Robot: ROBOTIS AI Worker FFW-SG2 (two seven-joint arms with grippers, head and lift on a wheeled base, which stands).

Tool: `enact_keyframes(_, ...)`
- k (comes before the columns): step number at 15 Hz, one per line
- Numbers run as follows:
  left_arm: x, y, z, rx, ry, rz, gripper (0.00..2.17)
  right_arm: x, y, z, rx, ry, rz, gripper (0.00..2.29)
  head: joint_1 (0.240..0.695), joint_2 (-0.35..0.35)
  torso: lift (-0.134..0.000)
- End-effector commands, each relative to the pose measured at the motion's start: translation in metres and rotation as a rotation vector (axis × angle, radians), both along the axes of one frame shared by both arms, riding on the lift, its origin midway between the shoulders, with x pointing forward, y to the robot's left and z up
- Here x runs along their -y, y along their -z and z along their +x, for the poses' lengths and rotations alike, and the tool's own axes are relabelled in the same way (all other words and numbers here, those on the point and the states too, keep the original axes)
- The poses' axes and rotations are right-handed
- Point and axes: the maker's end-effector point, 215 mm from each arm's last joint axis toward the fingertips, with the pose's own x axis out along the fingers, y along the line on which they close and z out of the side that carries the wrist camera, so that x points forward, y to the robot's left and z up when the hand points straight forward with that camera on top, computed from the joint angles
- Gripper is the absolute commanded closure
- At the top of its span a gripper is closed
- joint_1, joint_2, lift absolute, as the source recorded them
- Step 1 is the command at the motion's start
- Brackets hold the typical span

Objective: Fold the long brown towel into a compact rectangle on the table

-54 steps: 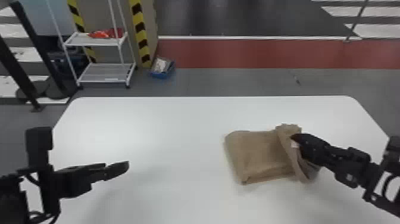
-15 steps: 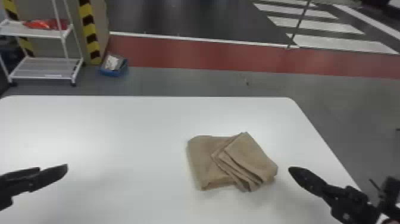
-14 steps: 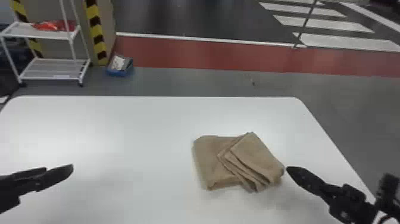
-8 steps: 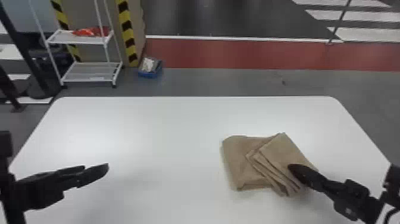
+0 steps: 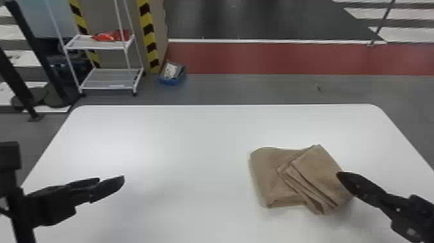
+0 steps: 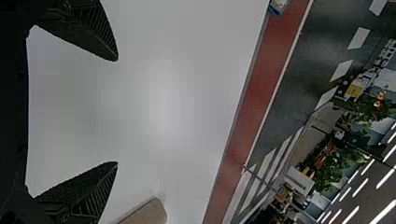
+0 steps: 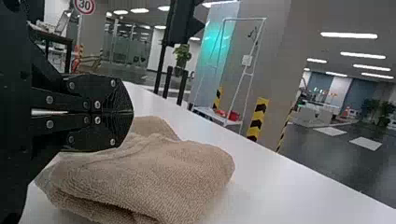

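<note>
The brown towel [image 5: 268, 177] lies folded at the table's right, its upper flap turned askew over the flatter left part, with layered edges showing. At the flap's right edge is my right gripper [image 5: 341, 176]; in the right wrist view the right gripper [image 7: 132, 113] has its fingers pressed together, just above or against the towel [image 7: 173, 172], nothing visible between them. Over the table's left side is my left gripper [image 5: 113, 181], well apart from the towel. The left wrist view has the left gripper [image 6: 117, 112] wide open, a towel corner [image 6: 147, 213] beyond it.
The white table [image 5: 180, 145] has bare surface between the left gripper and the towel. Past its far edge, on the floor, stand a white shelf rack [image 5: 109, 79] and a blue bin [image 5: 172, 74].
The towel's right part, earlier raised at the right gripper, now lies as a skewed flap. That gripper moved off to the right, then back to the flap's edge. The head view has swung right and back.
</note>
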Motion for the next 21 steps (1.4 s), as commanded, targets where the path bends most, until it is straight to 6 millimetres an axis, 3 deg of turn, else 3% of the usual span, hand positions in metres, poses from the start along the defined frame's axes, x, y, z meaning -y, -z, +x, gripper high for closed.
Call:
enact_keyframes(1, 0.002, -0.003, 0.000, 0.006, 0.004, -0.006, 0.09, 0.050, -0.006, -0.015, 0.003, 0.087, -0.028, 1.95, 0.695, -0.014, -0.125)
enact_keyframes(4, 0.003, -0.002, -0.002, 0.003, 0.009, -0.011, 0.09, 0.098, 0.003, -0.022, -0.016, 0.165, -0.040, 1.95, 0.695, -0.091, -0.125)
enact_keyframes(6, 0.004, -0.001, -0.002, 0.002, 0.012, -0.012, 0.09, 0.104, 0.000, -0.010, 0.003, 0.180, 0.000, 1.95, 0.695, -0.150, -0.125)
enact_keyframes(9, 0.003, 0.001, -0.004, -0.003, 0.010, -0.011, 0.09, 0.094, -0.010, 0.009, 0.030, 0.169, 0.032, 1.95, 0.695, -0.170, -0.125)
enact_keyframes(14, -0.007, 0.003, -0.007, -0.006, -0.008, -0.011, 0.09, 0.078, 0.034, 0.031, -0.010, 0.167, -0.038, 1.95, 0.695, -0.136, -0.125)
enact_keyframes(16, -0.009, 0.006, -0.008, -0.009, -0.012, -0.012, 0.09, 0.059, 0.046, 0.038, -0.005, 0.154, -0.029, 1.95, 0.695, -0.126, -0.125)
enact_keyframes(21, -0.009, 0.005, -0.007, -0.007, -0.012, -0.010, 0.09, 0.011, 0.040, 0.046, 0.022, 0.081, 0.027, 1.95, 0.695, -0.068, -0.125)
